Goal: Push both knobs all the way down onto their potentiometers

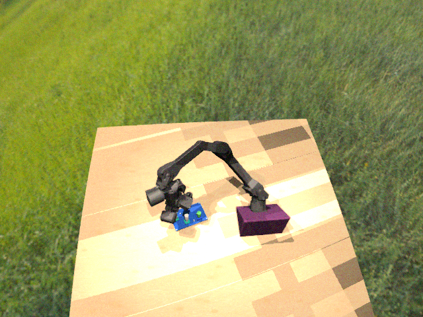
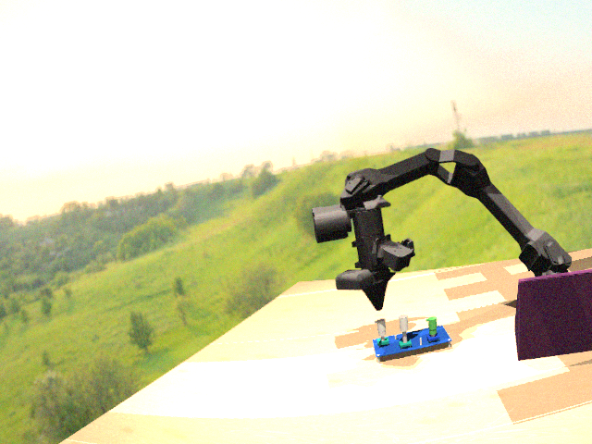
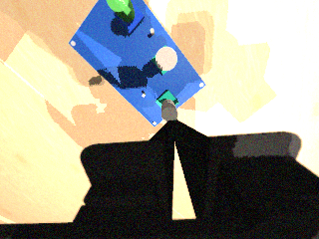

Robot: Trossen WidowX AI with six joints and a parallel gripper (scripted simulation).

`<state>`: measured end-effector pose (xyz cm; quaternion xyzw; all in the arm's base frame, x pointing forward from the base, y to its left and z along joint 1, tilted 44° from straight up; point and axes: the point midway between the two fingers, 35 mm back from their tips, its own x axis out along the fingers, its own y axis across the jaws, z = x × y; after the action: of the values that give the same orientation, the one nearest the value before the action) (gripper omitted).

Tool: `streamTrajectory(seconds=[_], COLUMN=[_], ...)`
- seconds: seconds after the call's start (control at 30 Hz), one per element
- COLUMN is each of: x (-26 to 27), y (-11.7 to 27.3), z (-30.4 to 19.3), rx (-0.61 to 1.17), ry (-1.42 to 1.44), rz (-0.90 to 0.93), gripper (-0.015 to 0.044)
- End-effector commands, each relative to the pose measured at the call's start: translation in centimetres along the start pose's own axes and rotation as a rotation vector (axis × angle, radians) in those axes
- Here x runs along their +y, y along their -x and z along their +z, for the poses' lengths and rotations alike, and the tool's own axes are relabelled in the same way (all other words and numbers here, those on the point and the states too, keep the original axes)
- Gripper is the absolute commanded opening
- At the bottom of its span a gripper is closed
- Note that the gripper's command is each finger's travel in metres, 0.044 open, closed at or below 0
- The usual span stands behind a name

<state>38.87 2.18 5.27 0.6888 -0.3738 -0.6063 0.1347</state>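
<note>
The blue circuit board (image 1: 193, 219) (image 2: 392, 351) (image 3: 95, 40) stands on the table. A pale grey end knob (image 2: 381, 326) (image 3: 169, 111) stands upright over a teal potentiometer, with a narrower part showing below it. The pale middle knob (image 1: 186, 216) (image 2: 403, 322) (image 3: 165, 59) also stands on a teal potentiometer, with a thin shaft showing under it. A green knob (image 1: 198, 213) (image 2: 432, 326) (image 3: 119, 5) is at the other end. My gripper (image 2: 378, 308) (image 3: 172, 124) is shut and empty, its tips a little above the end knob. The top view hides the tips behind the arm.
The purple base block (image 1: 263, 226) (image 2: 554, 315) carries the arm, to the right of the board. Small pale pins stand on the board between the knobs. The table's left edge lies beyond the board. Shadows darken part of the board.
</note>
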Motion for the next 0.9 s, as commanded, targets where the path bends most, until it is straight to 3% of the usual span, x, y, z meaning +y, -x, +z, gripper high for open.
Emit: streamTrajectory(seconds=[0.0, 0.87], x=[0.1, 0.2], y=[-0.7, -2.1], z=[0.0, 0.0], rx=[0.001, 0.001], ry=[0.005, 0.005], rz=[0.006, 0.007], gripper=[0.0000, 0.0000])
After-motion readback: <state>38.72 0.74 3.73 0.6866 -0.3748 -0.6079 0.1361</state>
